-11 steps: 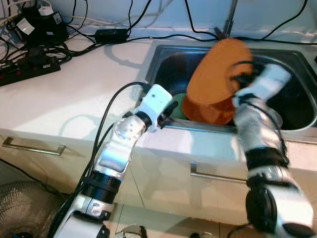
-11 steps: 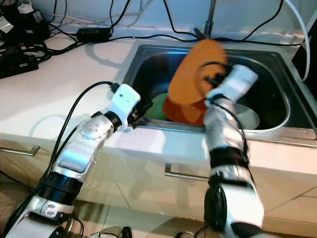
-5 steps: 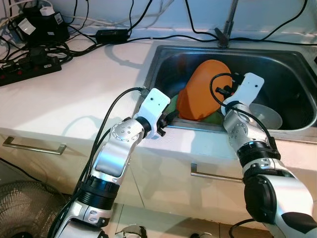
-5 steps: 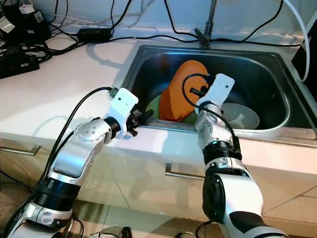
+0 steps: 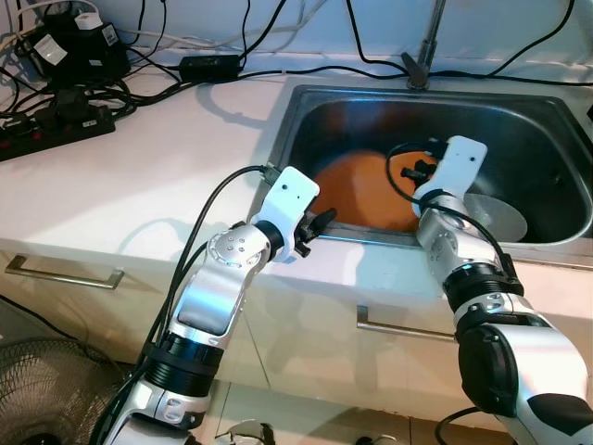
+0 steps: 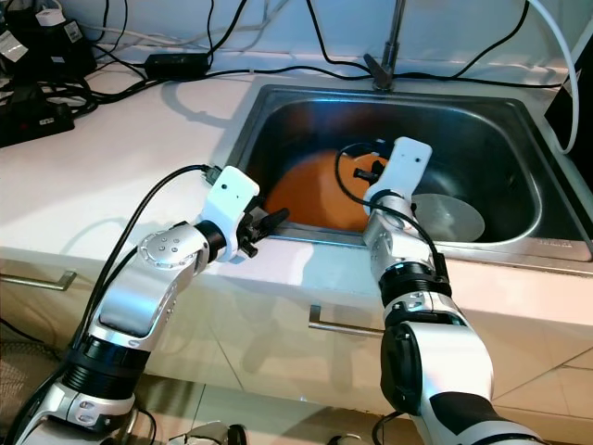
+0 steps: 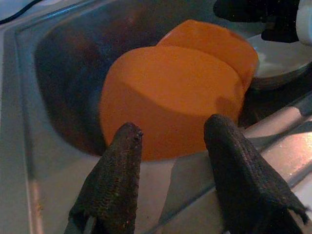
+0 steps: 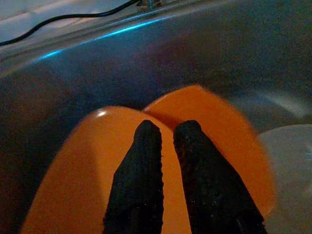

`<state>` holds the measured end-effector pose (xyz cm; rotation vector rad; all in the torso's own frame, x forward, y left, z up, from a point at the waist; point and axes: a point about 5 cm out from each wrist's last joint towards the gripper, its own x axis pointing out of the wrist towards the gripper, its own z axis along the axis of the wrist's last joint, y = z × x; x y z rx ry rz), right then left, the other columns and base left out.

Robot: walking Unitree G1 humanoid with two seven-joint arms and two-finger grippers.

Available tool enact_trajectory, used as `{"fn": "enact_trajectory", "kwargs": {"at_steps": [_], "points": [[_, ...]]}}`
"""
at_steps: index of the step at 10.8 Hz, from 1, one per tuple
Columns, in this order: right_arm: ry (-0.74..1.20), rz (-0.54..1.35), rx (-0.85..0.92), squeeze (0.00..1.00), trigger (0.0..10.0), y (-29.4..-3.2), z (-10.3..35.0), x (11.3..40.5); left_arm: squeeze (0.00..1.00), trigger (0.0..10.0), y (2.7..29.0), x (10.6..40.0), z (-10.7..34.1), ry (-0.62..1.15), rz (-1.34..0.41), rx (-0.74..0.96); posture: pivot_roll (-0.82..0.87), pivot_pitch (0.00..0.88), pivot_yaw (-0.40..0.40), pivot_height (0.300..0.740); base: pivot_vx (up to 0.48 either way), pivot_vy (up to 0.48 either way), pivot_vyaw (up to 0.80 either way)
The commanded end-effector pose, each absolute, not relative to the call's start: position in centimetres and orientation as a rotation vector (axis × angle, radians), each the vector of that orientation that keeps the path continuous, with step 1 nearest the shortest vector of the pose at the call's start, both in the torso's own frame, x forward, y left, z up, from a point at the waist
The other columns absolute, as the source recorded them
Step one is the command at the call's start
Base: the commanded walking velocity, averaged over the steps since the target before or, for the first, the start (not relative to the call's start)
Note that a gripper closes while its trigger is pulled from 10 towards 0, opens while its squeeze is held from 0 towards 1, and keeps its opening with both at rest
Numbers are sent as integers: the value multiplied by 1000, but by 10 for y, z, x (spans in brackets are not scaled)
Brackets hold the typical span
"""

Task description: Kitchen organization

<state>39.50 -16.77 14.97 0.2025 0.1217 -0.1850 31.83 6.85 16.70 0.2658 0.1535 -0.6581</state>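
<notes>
Steel sink (image 5: 306, 111), set into a white surface (image 5: 139, 176), serves as the landmark. Two orange dishes lie inside the sink: an orange bowl (image 7: 170, 97) resting upside down near the front wall, and an orange plate (image 7: 219, 41) partly tucked behind it, the two overlapping. A pale grey bowl (image 5: 500, 215) sits upright on the sink floor beside the orange dishes, toward the robot's right.

Left gripper (image 5: 318, 225) hovers at the sink's front rim, at the front left corner, pointing in toward the orange bowl. Its two black fingers (image 7: 117, 180) stand well apart, framing the bowl in the left wrist view but holding nothing and touching nothing visible.

Right gripper (image 8: 168, 141) reaches down into the sink from the front rim, above the orange dishes. Its fingers (image 8: 141, 170) lie nearly together with only a narrow slit between them; whether the tips touch the orange surface below cannot be told, and nothing is seen clamped between them.

A faucet (image 5: 422, 56) rises at the sink's rear rim. On the surface to the left of the sink lie black cables (image 5: 232, 74), a power strip (image 5: 56, 125) and a black adapter (image 5: 208, 65). Below the sink front, a cabinet drawer carries a metal handle (image 5: 403, 329).
</notes>
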Motion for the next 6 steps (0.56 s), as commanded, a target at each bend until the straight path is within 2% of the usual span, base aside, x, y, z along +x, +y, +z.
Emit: {"fn": "enact_trajectory", "kwargs": {"at_steps": [1,2,4,5,6], "points": [[117,-182,155,0,10000,-166,148,394,0,10000,69,318,162,168,-651,258,75,80,41,740,0,0,0],[97,-185,120,0,10000,-167,149,393,0,10000,70,319,164,148,-634,249,73,81,40,740,0,0,0],[-81,-165,22,0,10000,-164,168,390,0,10000,74,327,176,21,-540,192,66,83,38,740,0,0,0],[-321,-75,-15,0,10000,-149,192,376,0,10000,82,333,191,-132,-430,166,55,82,36,740,0,0,0],[-416,-54,-19,0,10000,-143,202,367,0,10000,86,335,198,-203,-369,150,50,84,36,740,0,0,0]]}}
